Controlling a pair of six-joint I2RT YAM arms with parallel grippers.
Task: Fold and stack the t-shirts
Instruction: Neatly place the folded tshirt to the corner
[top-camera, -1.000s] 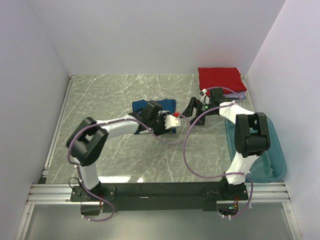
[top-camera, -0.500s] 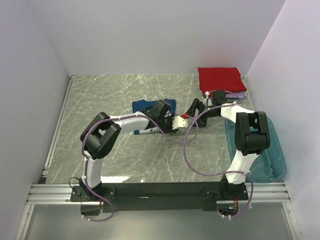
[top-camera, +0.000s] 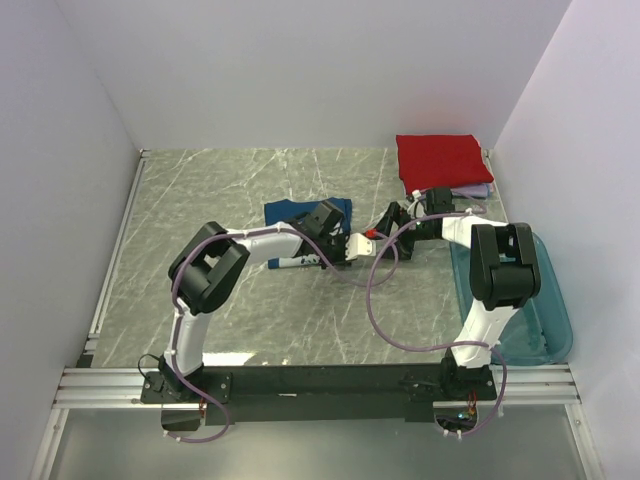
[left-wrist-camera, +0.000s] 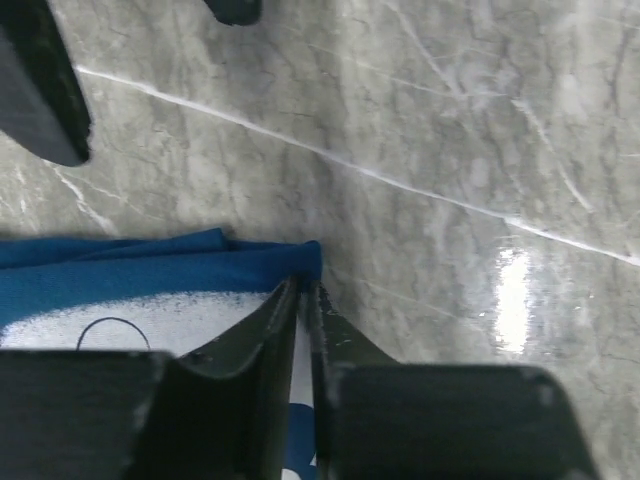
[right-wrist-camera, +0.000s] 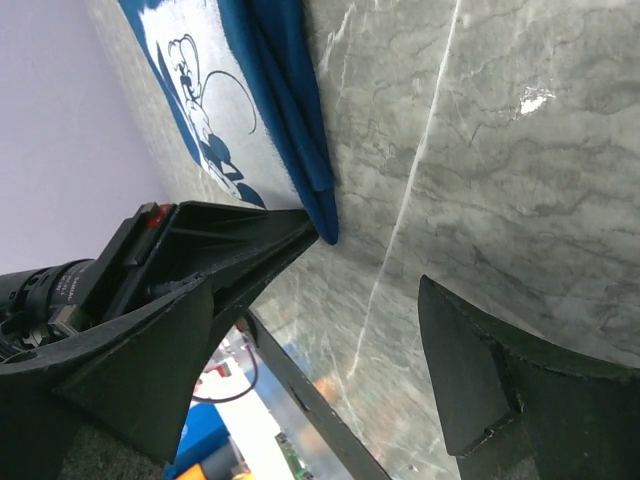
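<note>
Pinch on the blue shirt (left-wrist-camera: 120, 275) left of the red shirt (top-camera: 440, 158) — left gripper (left-wrist-camera: 303, 288) clamped on its corner, right gripper (right-wrist-camera: 315, 295) spread wide alongside — a low, even carry-over should fold it flat.

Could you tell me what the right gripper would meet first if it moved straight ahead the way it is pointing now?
Most likely the corner of the dark blue t-shirt, just where the left gripper pinches it. The right gripper, jaws open, frames that spot, though depth is unclear.
</note>
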